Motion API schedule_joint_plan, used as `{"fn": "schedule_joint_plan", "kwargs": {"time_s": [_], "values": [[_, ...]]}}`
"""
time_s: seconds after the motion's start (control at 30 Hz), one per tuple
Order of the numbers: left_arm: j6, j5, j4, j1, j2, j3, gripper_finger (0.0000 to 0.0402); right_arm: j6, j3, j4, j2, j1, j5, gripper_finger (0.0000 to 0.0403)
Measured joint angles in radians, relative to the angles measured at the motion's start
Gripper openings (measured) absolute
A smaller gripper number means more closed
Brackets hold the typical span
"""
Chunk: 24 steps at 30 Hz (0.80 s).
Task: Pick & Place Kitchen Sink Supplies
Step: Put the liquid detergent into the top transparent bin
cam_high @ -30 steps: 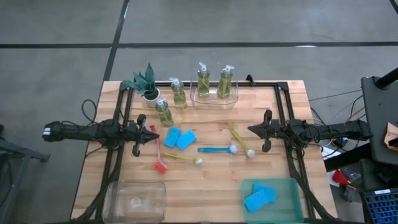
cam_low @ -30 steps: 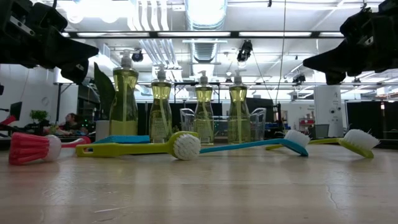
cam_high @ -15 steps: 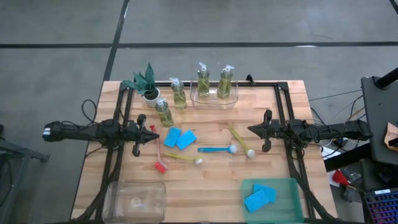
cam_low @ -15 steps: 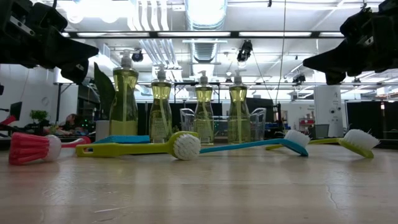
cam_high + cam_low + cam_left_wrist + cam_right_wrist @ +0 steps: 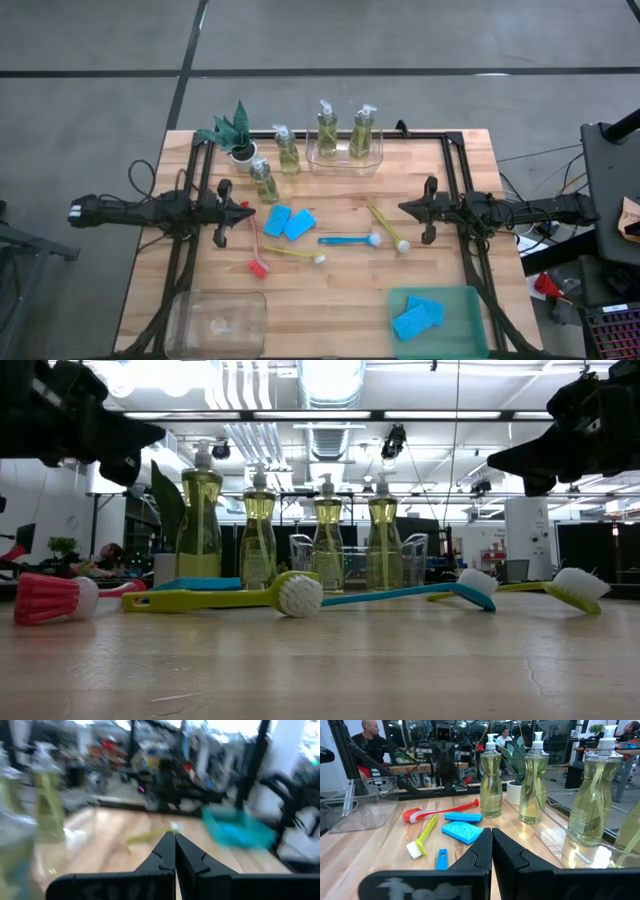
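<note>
Starting to move, my left claw (image 5: 247, 211) rises a little, pressed together and empty, beside the red brush (image 5: 255, 245) on the tabletop (image 5: 340, 285). My right claw (image 5: 403, 208), together too, waits; nothing is picked up yet.

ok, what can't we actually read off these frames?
- Clear plastic bin, high view: contents lost in glare.
- Left wrist view: motion-blurred; teal tray contents unclear.
- Low view: blue rectangular sponges mostly hidden behind the yellow-green dish brush; both end effectors cut by the top edge.
- Right wrist view: the right end effector's own fingers hide all but the handle end of the blue brush.
</note>
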<state>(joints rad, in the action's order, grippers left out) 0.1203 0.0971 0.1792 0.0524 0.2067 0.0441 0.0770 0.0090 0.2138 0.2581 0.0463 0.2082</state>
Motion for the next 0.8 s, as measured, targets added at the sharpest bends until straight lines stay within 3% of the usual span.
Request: {"fn": "schedule_joint_plan", "kwargs": {"time_s": [0.13,0.33,0.6,0.8], "values": [[0.099,0.103,0.113,-0.001,0.001,0.000,0.0000,0.001,0.000,0.000,0.001,0.000,0.000,0.0009],[0.112,0.133,0.258,-0.001,-0.002,0.001,0.0000,-0.001,0.000,0.001,0.001,0.000,0.000,0.0009],[0.166,0.183,0.248,0.000,0.009,0.001,0.0004,0.000,0.000,0.001,0.001,0.000,0.000,0.0009],[0.135,0.280,0.247,0.000,0.031,0.001,0.0070,0.000,0.000,0.000,0.001,0.000,0.000,0.0009]]}}
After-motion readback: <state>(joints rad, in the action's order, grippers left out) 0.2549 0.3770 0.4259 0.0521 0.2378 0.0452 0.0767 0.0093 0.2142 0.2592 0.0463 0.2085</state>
